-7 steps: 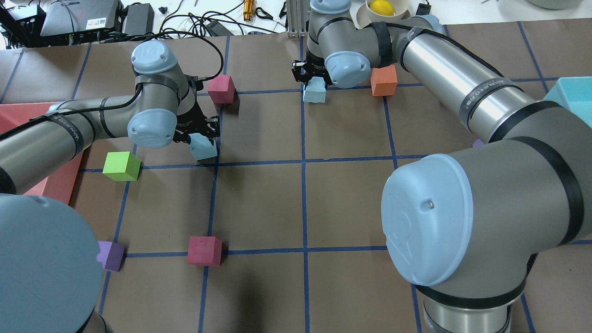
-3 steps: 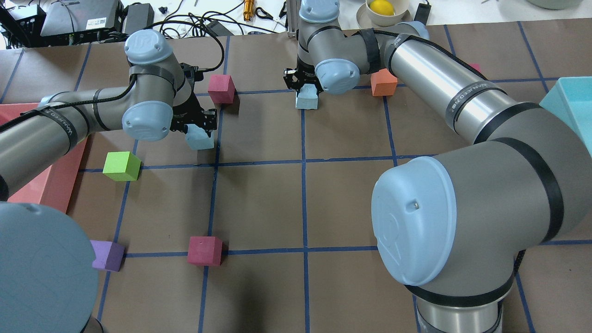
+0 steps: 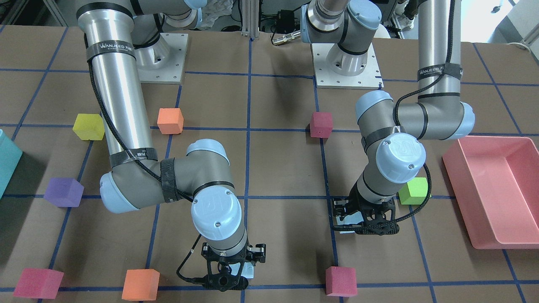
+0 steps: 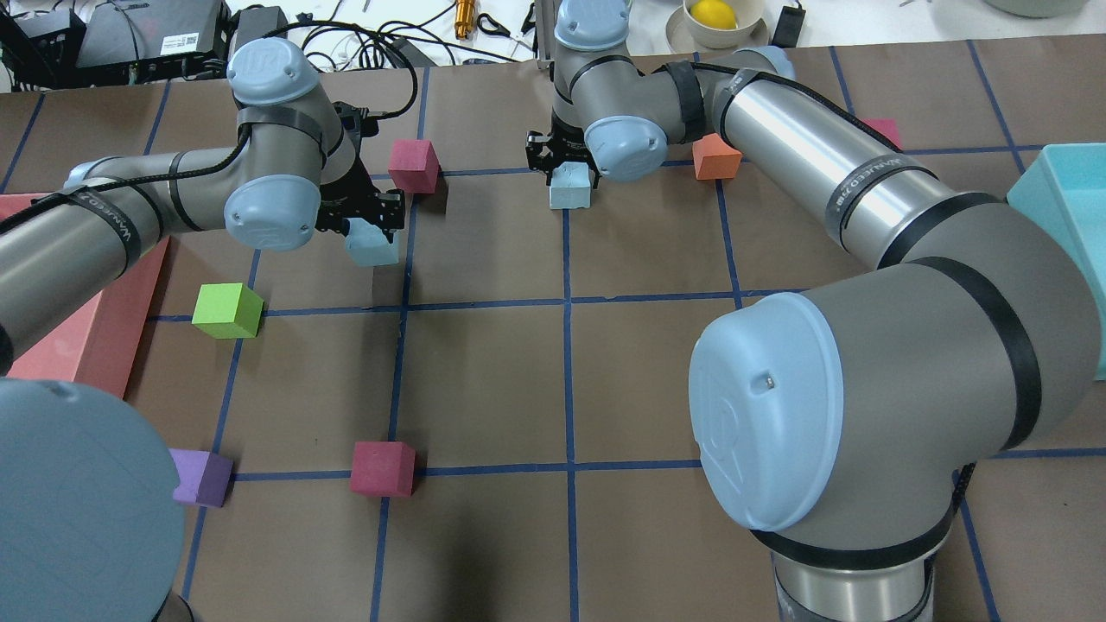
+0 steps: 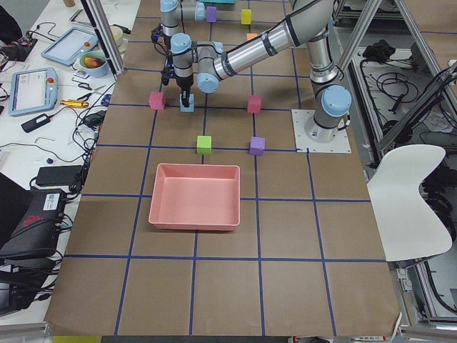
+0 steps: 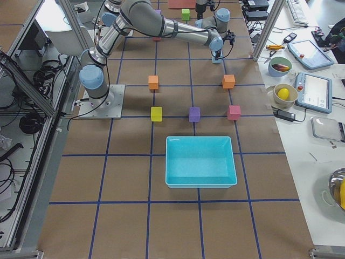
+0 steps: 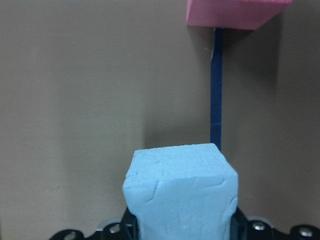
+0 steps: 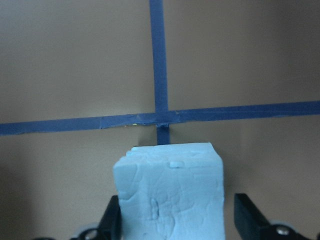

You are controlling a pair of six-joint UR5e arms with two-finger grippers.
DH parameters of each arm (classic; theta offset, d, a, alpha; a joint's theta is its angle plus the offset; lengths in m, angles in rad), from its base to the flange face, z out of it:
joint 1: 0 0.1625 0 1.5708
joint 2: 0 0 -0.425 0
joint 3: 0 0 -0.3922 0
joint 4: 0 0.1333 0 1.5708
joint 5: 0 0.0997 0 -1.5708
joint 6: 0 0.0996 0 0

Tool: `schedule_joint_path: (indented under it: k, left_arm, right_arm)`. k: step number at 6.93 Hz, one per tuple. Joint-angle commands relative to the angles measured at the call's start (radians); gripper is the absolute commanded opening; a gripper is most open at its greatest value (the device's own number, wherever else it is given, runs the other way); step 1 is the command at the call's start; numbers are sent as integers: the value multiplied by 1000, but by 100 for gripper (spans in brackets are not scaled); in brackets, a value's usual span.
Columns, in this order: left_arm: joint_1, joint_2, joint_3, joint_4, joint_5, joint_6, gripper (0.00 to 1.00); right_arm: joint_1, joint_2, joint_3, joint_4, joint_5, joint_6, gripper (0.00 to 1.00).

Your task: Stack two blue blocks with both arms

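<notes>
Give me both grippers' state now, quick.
Left gripper: shut on a blue block.
Right gripper: around the other blue block; grip cannot be told.

Brown-papered table [image 5: 214, 279] with blue tape grid, white chair [image 5: 410, 196] beside.

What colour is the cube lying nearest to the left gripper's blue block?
Dark pink: the cube beside the left gripper, clearest in the overhead exterior view.
</notes>
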Motion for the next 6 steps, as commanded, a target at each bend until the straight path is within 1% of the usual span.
schedule_joint_path:
  k: [1,2,3,4,5,6]
  left_arm:
    - [-6,-11,31,-6,-2,-1,0]
    - [-9,-14,69,-47,-4,-1,0]
    - [-16,-25,128,-112,-28,-18,0]
    - [-21,-36,168,-124,-43,-23,0]
    - [-48,-43,210,-153,-42,-64,0]
    - [-76,-62,262,-179,-45,-123,0]
  right_arm:
    - [-1,-7,-6,3,-1,-5,100]
    - [-3,-30,-16,16,-4,-5,100]
    - [-26,-86,-19,114,-4,-11,100]
    - [-68,-154,-12,216,-4,-58,100]
    - [-127,-221,-6,333,-4,-73,100]
    - [-177,-284,-1,427,-4,-140,100]
